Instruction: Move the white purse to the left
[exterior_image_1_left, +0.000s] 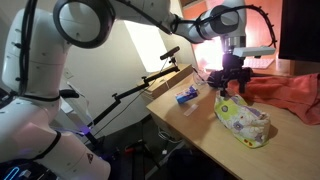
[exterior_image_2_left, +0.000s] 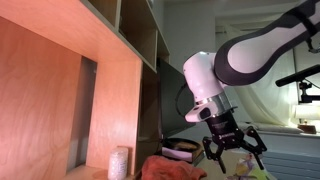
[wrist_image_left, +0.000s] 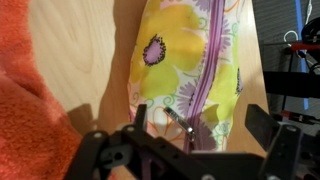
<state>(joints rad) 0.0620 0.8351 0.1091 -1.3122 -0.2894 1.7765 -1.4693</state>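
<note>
The white purse (exterior_image_1_left: 243, 119) lies on the wooden table (exterior_image_1_left: 190, 118), a soft oblong pouch with green, pink and yellow flower print. In the wrist view it (wrist_image_left: 190, 60) fills the middle, its purple zipper running lengthwise with a metal pull near the bottom. My gripper (exterior_image_1_left: 231, 80) hovers just above the purse's far end, open, its fingers (wrist_image_left: 200, 125) spread either side of the pouch without holding it. In an exterior view the gripper (exterior_image_2_left: 236, 152) hangs open above the table; the purse is mostly hidden there.
A large orange-pink cloth (exterior_image_1_left: 290, 95) lies bunched right behind the purse, also at the wrist view's left (wrist_image_left: 30, 110). A small blue packet (exterior_image_1_left: 186, 96) lies on the table toward its edge. A wooden shelf unit (exterior_image_2_left: 90, 80) and a white cylinder (exterior_image_2_left: 119, 161) stand nearby.
</note>
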